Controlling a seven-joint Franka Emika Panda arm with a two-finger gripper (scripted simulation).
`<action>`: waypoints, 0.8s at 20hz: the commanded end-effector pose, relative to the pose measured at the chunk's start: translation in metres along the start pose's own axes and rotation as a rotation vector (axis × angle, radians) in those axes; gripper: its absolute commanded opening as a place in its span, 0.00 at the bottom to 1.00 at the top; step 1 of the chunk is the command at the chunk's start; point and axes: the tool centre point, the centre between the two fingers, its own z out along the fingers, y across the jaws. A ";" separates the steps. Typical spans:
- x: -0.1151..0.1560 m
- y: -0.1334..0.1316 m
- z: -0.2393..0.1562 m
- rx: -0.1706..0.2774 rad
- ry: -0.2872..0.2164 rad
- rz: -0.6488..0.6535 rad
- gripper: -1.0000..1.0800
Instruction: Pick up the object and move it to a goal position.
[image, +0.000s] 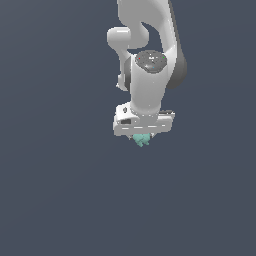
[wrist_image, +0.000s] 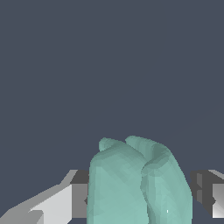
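Observation:
The object is a small mint-teal lumpy faceted thing. In the exterior view it pokes out just under the white gripper, whose hand hides all but the tips of the fingers. In the wrist view the object fills the space between the two grey fingers, which press on its sides. The gripper is shut on the object and holds it in front of a plain dark grey-blue ground. No goal marker shows.
The white arm reaches down from above in the exterior view. A flat dark grey-blue surface lies all around.

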 end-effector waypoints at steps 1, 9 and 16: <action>0.004 -0.009 -0.025 0.000 -0.001 0.000 0.00; 0.016 -0.029 -0.076 0.000 -0.001 0.000 0.00; 0.021 -0.035 -0.091 0.000 -0.001 0.000 0.00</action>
